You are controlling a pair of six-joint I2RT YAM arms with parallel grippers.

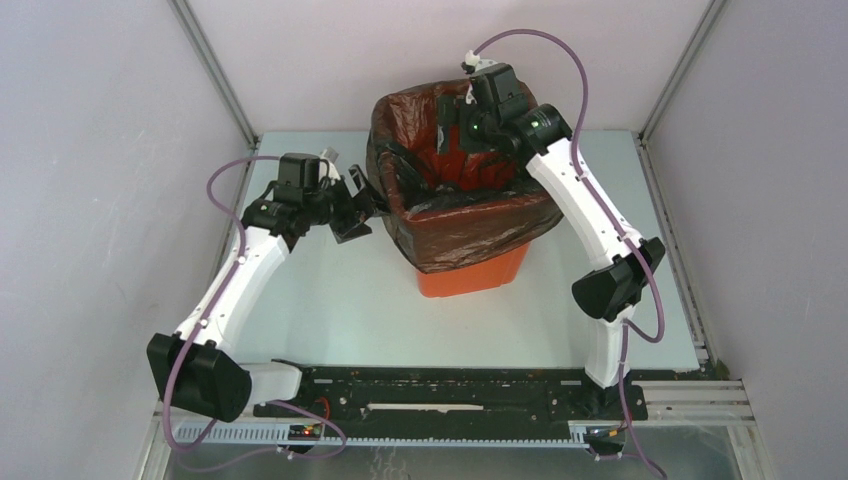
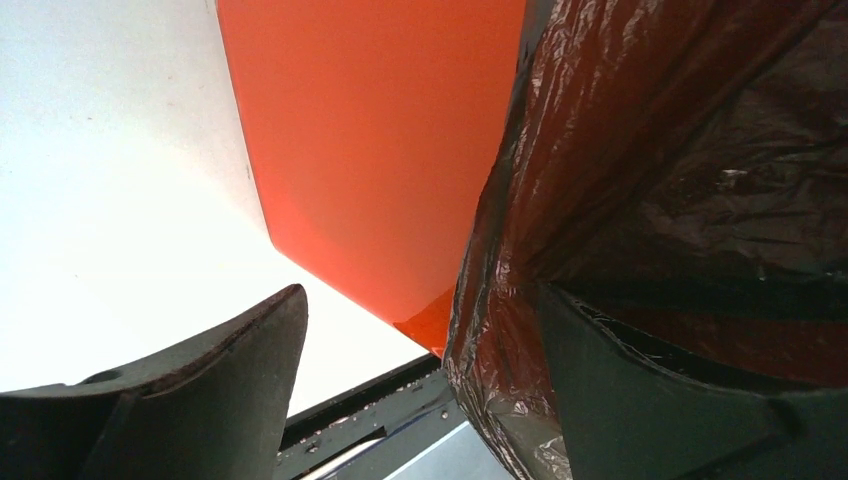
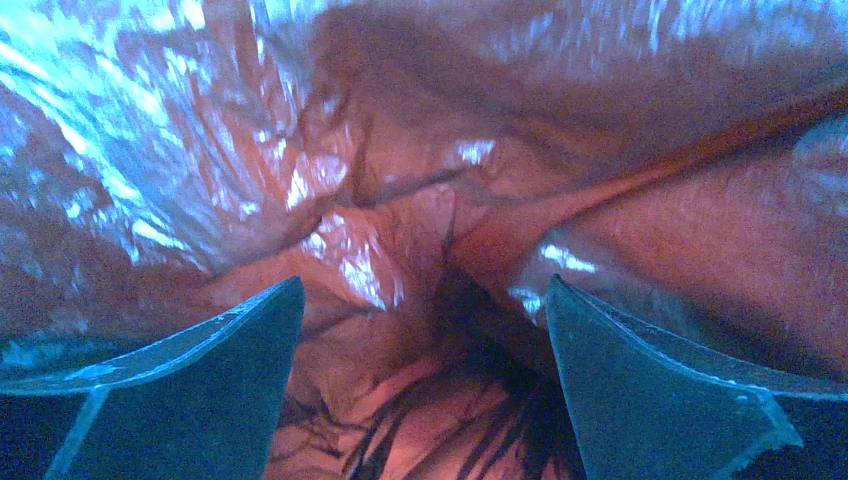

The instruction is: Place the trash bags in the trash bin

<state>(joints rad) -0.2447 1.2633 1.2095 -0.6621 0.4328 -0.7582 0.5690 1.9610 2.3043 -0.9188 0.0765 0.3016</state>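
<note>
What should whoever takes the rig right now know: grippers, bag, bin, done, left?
Left gripper: open, holding nothing, at the trash bin's left side, right by the trash bag's hanging film.
Right gripper: open, holding nothing, pointing down inside the lined bin.
Bin: upright on the table.
Done: bag sits in the bin, its top folded out over the rim and hanging down the outside.
Left: probably only lifting the right arm out and backing the left away without snagging the film. Whether the liner reaches the bottom cannot be seen.
</note>
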